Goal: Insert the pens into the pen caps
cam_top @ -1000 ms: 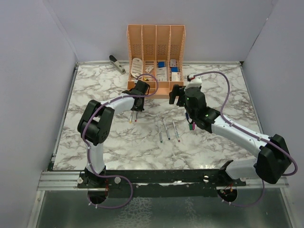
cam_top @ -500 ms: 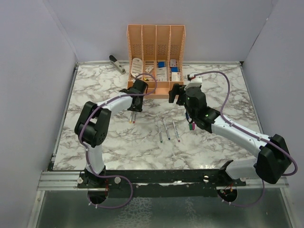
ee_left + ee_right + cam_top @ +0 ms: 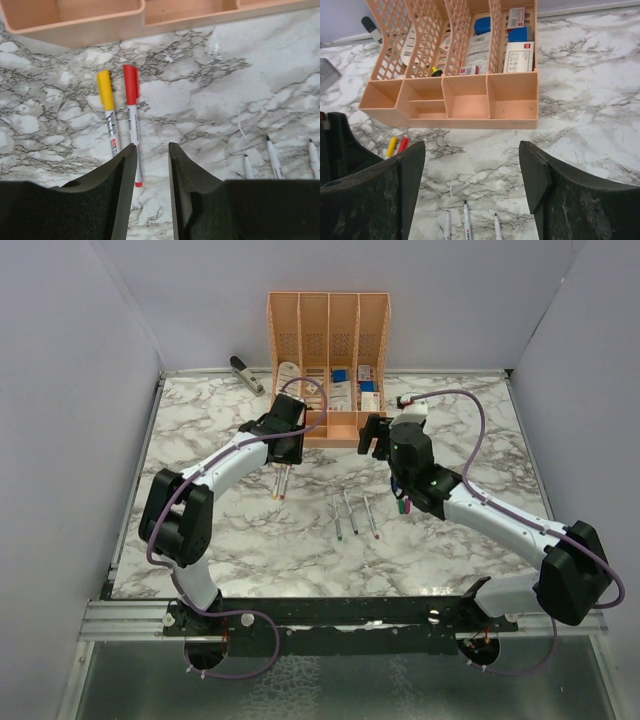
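Note:
Two capped pens lie side by side on the marble, one with a yellow cap (image 3: 104, 89) and one with a red cap (image 3: 130, 85); they are also in the top view (image 3: 280, 483). My left gripper (image 3: 152, 150) hovers just over their lower ends, open by a narrow gap with nothing in it. Three uncapped pens (image 3: 351, 513) lie parallel at mid-table and show in the right wrist view (image 3: 466, 220). A green and a magenta cap (image 3: 402, 507) sit by my right forearm. My right gripper (image 3: 472, 150) is open wide and empty in front of the organizer.
The orange organizer (image 3: 328, 430) with white stationery stands at the back centre, its front tray (image 3: 450, 120) just ahead of both grippers. A grey stapler (image 3: 244, 373) lies at the back left. Grey walls close in the table on three sides.
My left gripper has opened, let go of the red-capped pen and drawn back toward the organizer, its elbow swinging left. The right arm has barely moved.

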`<state>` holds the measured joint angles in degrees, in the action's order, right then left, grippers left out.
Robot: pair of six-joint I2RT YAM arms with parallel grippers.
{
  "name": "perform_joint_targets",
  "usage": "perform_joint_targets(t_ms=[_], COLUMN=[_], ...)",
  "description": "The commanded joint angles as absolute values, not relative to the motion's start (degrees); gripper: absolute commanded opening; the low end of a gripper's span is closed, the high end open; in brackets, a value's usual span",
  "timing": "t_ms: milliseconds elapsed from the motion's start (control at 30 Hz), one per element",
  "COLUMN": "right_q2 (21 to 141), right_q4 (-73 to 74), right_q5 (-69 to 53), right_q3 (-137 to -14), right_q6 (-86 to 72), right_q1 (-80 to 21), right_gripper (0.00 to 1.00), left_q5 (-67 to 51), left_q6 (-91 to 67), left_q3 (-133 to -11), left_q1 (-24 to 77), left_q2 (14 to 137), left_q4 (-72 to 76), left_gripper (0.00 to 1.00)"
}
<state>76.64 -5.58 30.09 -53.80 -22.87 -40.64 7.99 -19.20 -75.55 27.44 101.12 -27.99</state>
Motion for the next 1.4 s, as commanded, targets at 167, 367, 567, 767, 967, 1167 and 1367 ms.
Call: perform_joint_targets(t_ms=[167, 367, 567, 767, 967, 1167, 1367], right_q2=[78.2, 76.8, 75.3, 72.6, 71.8, 71.7, 72.2], right_q4=[4.1, 6.9, 8.9, 8.5, 8.5, 7.3, 6.5], right_q5=[35.2, 32.9, 34.7, 33.5, 31.4, 29.9, 28.9], right_q3=[-55.4, -53.7, -52.4, -49.9, -48.8, -48.7, -49.3], right_q6=[-26.9, -28.5, -28.6, -29.0, -29.8, -29.2, -27.9], right_q1=[-36.5, -32.3, -31.7, -30.5, -29.6, -29.3, -29.0], right_gripper=[0.73, 0.73, 0.73, 0.72, 0.72, 0.72, 0.72], left_q5=[-5.6, -7.6, -8.4, -6.9, -6.4, -4.4, -4.2], left_q6=[-18.9, -21.8, -24.2, -25.6, -26.1, -25.7, -25.7], left_q3=[-70.9, -69.1, -69.8, -70.9, -74.1, -76.6, -77.2], left_q1=[30.3, 35.8, 40.1, 42.9, 44.8, 46.0, 46.1], left_q2=[94.7, 94.1, 96.1, 99.3, 103.7, 107.5, 110.0], left_q4=[-27.6, -29.0, -29.8, -32.1, -34.9, -37.1, -37.6], left_gripper=[0.36, 0.43, 0.49, 0.52, 0.53, 0.53, 0.53])
